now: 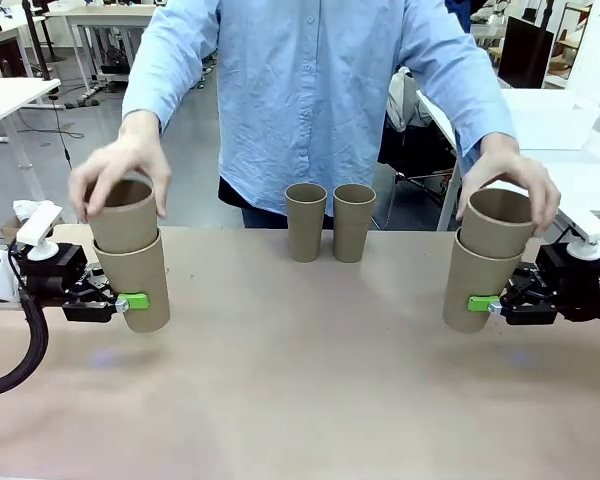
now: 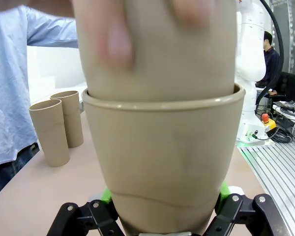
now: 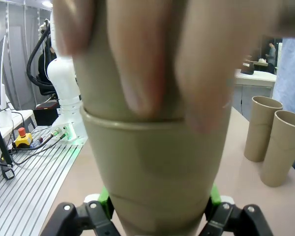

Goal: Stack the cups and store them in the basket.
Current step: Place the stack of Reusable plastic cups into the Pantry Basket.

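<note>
My left gripper point(image 1: 132, 302) is shut on a tan paper cup point(image 1: 137, 280) held upright above the table at the left. A person's hand point(image 1: 120, 170) pushes a second cup point(image 1: 123, 215) down into it. At the right, my right gripper point(image 1: 483, 303) is shut on another upright cup point(image 1: 477, 282), and the person's other hand point(image 1: 515, 182) seats a cup point(image 1: 497, 222) inside that one. Two more cups point(image 1: 306, 221) point(image 1: 353, 222) stand side by side at the table's far middle. In the left wrist view the held cup point(image 2: 162, 167) sits between green pads point(image 2: 106, 195); the right wrist view shows its held cup point(image 3: 152, 167) likewise. The basket is on the white table at the back right.
The brown table point(image 1: 300, 400) lies bare between the two arms and toward the front edge. The person in a light blue shirt point(image 1: 300, 90) stands at the far side. White tables and equipment stand behind.
</note>
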